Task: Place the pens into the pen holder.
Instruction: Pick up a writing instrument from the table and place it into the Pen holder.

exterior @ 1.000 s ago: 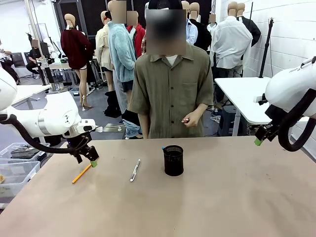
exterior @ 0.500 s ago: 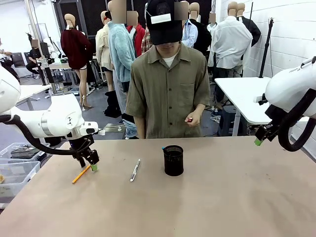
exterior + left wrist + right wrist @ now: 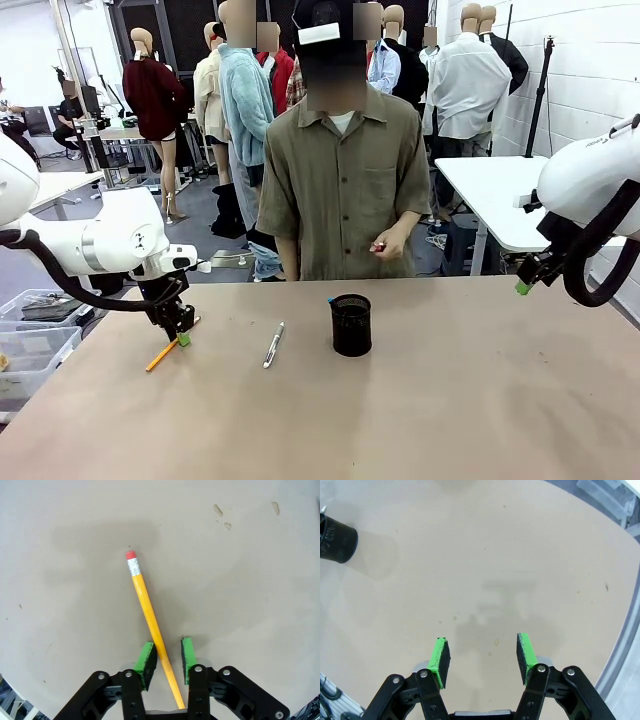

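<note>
**Left pincer straddling the pencil, no squeeze yet**

We've got the left gripper (image 3: 167,642) low over the table (image 3: 450,400), pads either side of the orange pencil (image 3: 145,600), with a sliver of gap on one side. The silver pen (image 3: 273,345) lies between it and the pen holder (image 3: 351,325). The right gripper (image 3: 480,640) hangs spread and empty, probably just keeping clear.

Open tabletop (image 3: 470,400) right of pen holder (image 3: 351,325); silver pen (image 3: 274,345) seemingly flat, left.
</note>
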You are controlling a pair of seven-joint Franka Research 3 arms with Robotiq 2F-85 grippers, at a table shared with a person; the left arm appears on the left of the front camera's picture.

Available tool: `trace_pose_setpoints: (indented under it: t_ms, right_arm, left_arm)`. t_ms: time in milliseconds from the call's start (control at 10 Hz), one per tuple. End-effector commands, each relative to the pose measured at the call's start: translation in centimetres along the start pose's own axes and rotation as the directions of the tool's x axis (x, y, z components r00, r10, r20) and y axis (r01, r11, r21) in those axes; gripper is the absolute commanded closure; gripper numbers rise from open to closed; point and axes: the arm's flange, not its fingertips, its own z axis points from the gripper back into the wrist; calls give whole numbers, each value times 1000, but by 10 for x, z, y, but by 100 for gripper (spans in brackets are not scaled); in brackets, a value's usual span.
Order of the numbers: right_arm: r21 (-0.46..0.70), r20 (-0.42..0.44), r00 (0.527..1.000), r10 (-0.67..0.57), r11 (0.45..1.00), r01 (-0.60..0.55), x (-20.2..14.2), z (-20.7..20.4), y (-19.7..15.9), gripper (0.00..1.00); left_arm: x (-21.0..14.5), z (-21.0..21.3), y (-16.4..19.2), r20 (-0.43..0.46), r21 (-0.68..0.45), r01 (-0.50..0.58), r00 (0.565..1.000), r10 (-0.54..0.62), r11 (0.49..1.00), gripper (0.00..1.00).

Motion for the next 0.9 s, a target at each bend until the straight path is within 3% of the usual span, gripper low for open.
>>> trace_pose_setpoints:
  t_ms: [0, 400, 600, 800]
  right_arm:
    - [-18, 3, 1000, 17, 1000, -17, -4, -2, -1, 32]
    - [-18, 3, 1000, 17, 1000, -17, -4, -2, -1, 32]
    - [-18, 3, 1000, 17, 1000, -17, -4, -2, -1, 32]
    - [-18, 3, 1000, 17, 1000, -17, -4, -2, -1, 32]
  left_arm:
    - [-5, -2, -10, -60, 30, 9, 998, -7, 1000, 100]
    - [-20, 19, -34, -55, 82, 55, 997, -51, 995, 100]
    - [-40, 46, -50, 96, 6, 191, 977, -191, 981, 100]
    - [-57, 68, -63, 271, -18, 335, 909, -318, 942, 100]
